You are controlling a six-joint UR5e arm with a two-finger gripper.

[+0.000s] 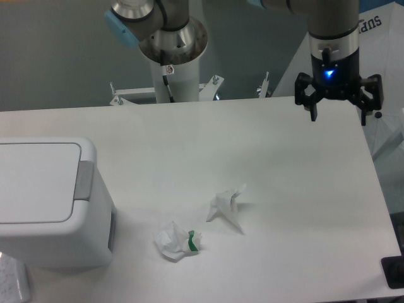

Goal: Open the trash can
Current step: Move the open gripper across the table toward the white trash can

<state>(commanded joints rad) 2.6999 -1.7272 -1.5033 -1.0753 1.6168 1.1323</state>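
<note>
Two crumpled paper wads (202, 224) lie mid-tabletop between the lid-shut trash can (50, 202) at the left edge and the open, empty gripper (339, 117) over the far right corner.

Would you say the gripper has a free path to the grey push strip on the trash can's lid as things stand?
Probably yes. The gripper hangs open above the table's far right, the push strip on the trash can faces up uncovered, and the two paper wads lie low on the table.

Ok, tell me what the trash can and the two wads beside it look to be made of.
Trash can: likely moulded plastic, smooth white with rounded corners, grey push strip. Wad with green mark and plain wad: probably paper or tissue, matte white, sharply creased and crumpled.
</note>
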